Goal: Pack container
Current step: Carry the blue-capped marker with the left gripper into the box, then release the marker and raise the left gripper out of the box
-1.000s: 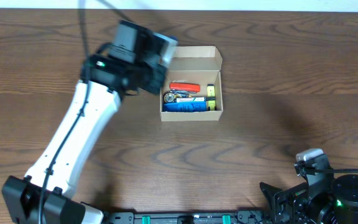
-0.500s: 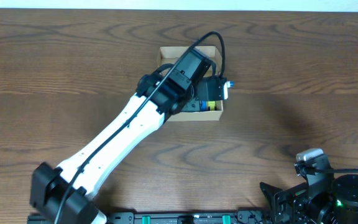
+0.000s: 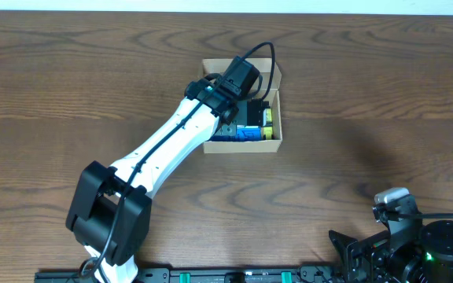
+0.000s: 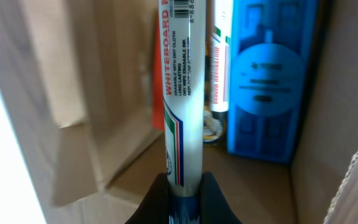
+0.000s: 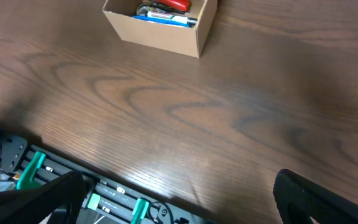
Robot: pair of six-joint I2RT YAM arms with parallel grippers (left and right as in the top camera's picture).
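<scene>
Packing half done; marker not yet released.
Overhead: box (image 3: 276, 118) far centre of table (image 3: 368, 94), partly filled. Left wrist: left jaws clamped on whiteboard marker (image 4: 184, 93) inside the box, beside blue pack (image 4: 266, 81). Right wrist: right jaws wide apart, empty, well apart from box.

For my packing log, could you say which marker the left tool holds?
The white whiteboard marker, pinched in the left tool; the other lies beside the blue pack.

The left arm (image 3: 171, 141) swung over the container (image 3: 258, 145).
</scene>
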